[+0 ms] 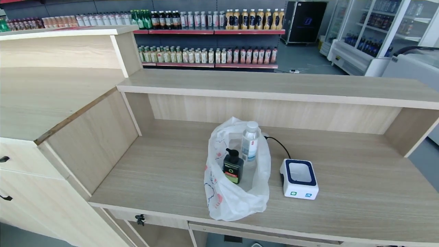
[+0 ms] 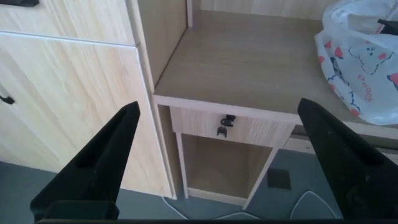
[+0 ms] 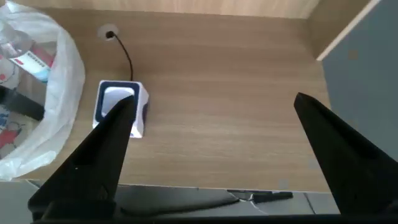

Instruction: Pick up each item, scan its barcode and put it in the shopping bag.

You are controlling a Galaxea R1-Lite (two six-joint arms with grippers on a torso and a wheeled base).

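Note:
A white plastic shopping bag (image 1: 236,192) with red prints stands open on the wooden counter (image 1: 360,185). Inside it stand a clear water bottle (image 1: 250,141) and a black pump bottle (image 1: 233,166). Right of the bag sits the white barcode scanner (image 1: 299,178) with a dark blue frame and a black cable (image 1: 277,143). My left gripper (image 2: 214,155) is open below the counter's front left corner, with the bag (image 2: 364,68) farther off. My right gripper (image 3: 217,155) is open, held back from the counter's front edge, with the scanner (image 3: 120,107) and the bag (image 3: 37,93) beyond it.
A raised wooden ledge (image 1: 274,85) runs along the back of the counter, and a taller cabinet (image 1: 51,103) walls in the left side. A drawer with a key (image 2: 225,123) sits under the front left corner. Store shelves of bottles (image 1: 205,37) stand behind.

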